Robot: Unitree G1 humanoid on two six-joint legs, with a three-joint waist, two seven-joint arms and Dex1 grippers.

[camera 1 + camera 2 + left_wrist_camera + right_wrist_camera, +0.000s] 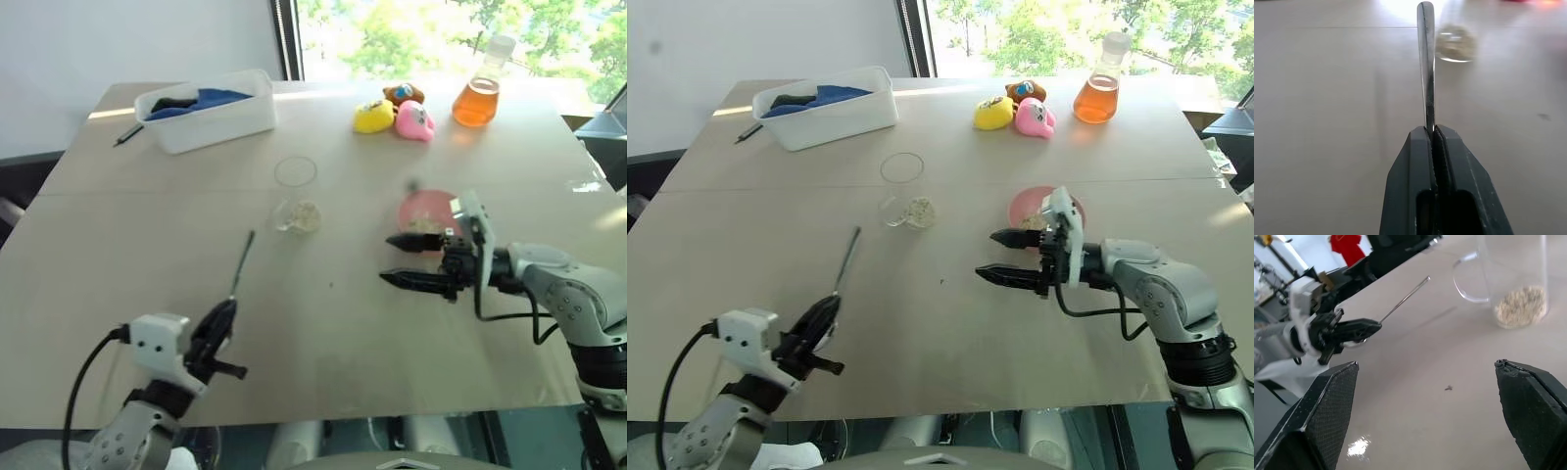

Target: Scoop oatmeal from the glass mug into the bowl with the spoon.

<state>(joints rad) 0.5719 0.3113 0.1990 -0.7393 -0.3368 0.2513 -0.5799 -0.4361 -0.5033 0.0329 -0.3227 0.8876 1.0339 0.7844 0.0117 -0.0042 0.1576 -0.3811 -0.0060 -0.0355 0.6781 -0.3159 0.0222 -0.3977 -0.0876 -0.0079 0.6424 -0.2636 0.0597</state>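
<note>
Oatmeal [307, 216] sits in the glass mug [906, 195] near the middle of the table [323, 333]. Just right of it, the pink bowl [423, 209] holds a little too. The left gripper [223, 323], by the near edge, pinches the spoon [241, 262]. The right gripper [1007, 257] has wide jaws beside the bowl. Bare table lies between both grippers

A: Any lettering to read on the things standing on the surface [323, 323]?

B: None. The white tub [211, 117], the flask [478, 93] of orange liquid and the small toys [397, 113] carry no legible text, label or number.

A: And the glass mug [297, 213] or the bowl [428, 211]?

B: Plain too: no brand, no marking that can be read.
</note>
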